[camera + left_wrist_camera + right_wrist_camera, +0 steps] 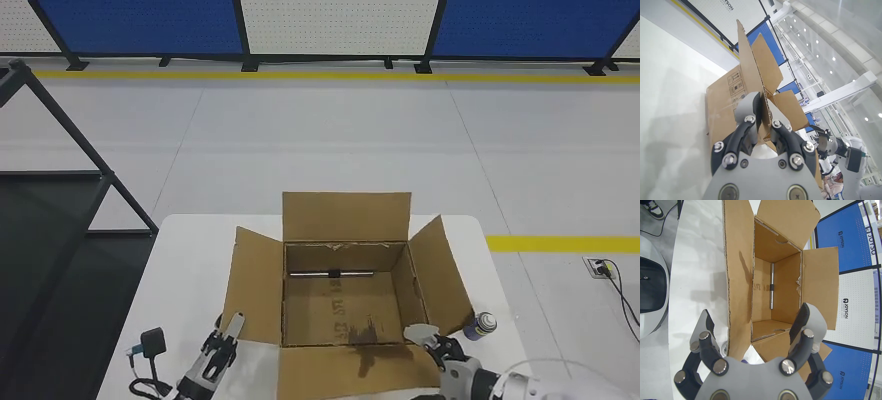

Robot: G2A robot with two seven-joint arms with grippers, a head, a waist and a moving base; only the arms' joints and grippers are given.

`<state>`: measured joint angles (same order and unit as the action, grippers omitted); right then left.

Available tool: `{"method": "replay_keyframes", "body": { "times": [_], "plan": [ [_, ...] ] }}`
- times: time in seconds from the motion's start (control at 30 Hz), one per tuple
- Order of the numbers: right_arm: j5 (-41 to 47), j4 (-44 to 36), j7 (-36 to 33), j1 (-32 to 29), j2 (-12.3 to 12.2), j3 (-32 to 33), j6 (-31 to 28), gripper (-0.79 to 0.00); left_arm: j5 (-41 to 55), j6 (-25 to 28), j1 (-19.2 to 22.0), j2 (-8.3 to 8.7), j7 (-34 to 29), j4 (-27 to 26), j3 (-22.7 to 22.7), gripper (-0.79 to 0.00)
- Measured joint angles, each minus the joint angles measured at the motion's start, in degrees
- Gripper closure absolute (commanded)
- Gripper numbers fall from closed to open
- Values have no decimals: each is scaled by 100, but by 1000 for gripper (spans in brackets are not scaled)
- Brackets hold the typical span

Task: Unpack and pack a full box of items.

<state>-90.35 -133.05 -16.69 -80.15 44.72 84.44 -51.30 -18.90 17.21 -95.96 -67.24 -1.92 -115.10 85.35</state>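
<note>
Standing near the middle of the white table (190, 270), the brown corrugated cardboard box (345, 215) has all four flaps folded outward. On its floor, along the far wall, lies a slim silver metal rod with a black band at its middle (772, 285). The left hand (762, 106) is pinched shut on the edge of the box's left side flap, with the cardboard sandwiched between its pads. The right hand (757, 321) hangs over the box's near right corner with its fingers spread wide, gripping nothing. A small dark-blue cylindrical container (481, 324) stands on the table just beside the right flap. The rod looks stiff and smooth, so it is probably slippery and apt to roll. The black band at its centre seems the best place to take hold, since it would keep the rod balanced. The box appears light and nearly empty, so it may slide if tugged. Its flaps bend easily, so a grip on one steadies it only loosely.
</note>
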Motion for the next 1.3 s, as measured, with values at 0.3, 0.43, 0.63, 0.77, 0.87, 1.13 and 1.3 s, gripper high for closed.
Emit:
{"method": "replay_keyframes", "body": {
  "times": [0.3,0.43,0.63,0.77,0.87,1.13,1.3],
  "plan": [
    [685,211,347,-316,-13,606,-105,-785,-207,357,-95,-18,215,75,35,0],
    [1519,519,474,-325,-21,982,-265,-785,-356,585,-108,-29,360,143,25,0],
    [3362,1180,312,-434,-33,1550,-116,-785,-548,725,-101,-50,571,270,6,0],
    [3560,1199,295,-437,-35,1564,-100,-785,-597,768,-102,-63,648,309,-7,0],
    [3461,1197,298,-437,-35,1562,-103,-785,-630,792,-115,-70,677,315,-2,0],
    [4221,1393,115,-243,-25,1533,410,-785,-675,896,-147,-90,723,295,-18,0],
    [6102,1701,-1286,156,-76,1430,1211,-785,-669,956,-122,-104,746,332,-37,0]
  ]
}}
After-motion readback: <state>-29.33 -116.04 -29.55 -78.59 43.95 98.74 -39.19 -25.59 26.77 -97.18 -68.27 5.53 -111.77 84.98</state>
